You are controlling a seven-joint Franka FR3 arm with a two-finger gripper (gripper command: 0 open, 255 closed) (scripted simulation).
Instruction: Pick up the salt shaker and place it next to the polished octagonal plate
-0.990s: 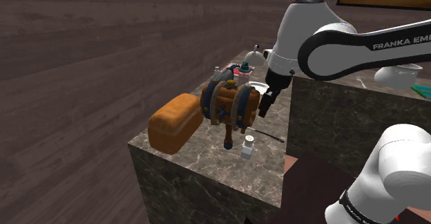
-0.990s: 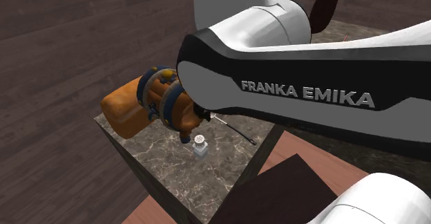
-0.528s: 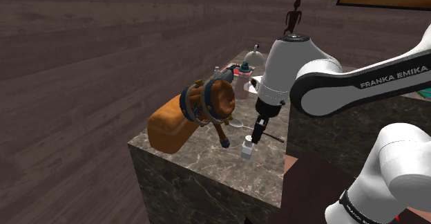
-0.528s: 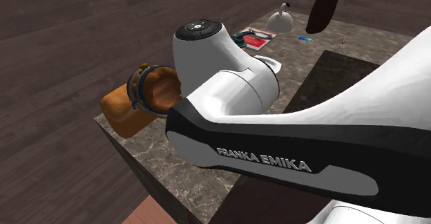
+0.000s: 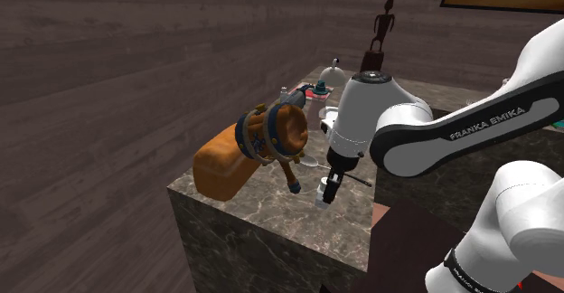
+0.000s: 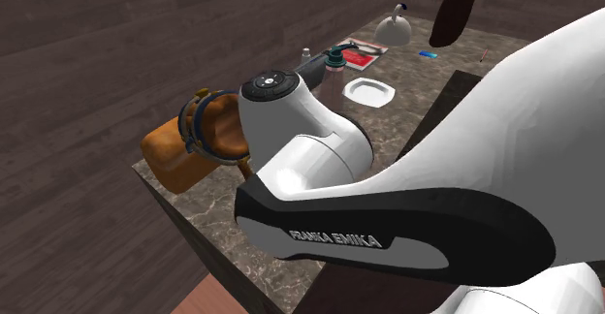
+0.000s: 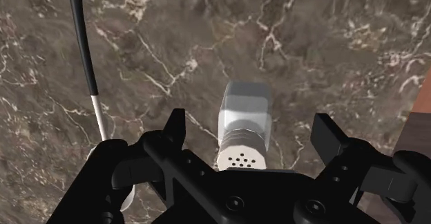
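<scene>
A dark veined marble counter (image 5: 262, 205) carries everything. The white arm (image 5: 425, 137) bends down over its near end. At the shoulder view's left lies an orange-brown loaf-shaped block (image 5: 221, 163), with a brown barrel with blue bands (image 5: 276, 133) against it. Farther back sits a white octagonal plate (image 6: 370, 91). The black gripper (image 7: 252, 136) hangs spread around the white square salt shaker with a grey holed cap (image 7: 243, 122), not touching it; it stands upright, well apart from the plate. A thin black-and-white stick (image 7: 86, 57) lies nearby.

Dim, even ambient light; wood walls (image 5: 108, 83) murky; white arm (image 5: 361, 119) brightest; marble top (image 7: 173, 50) crisp in wrist view.
</scene>
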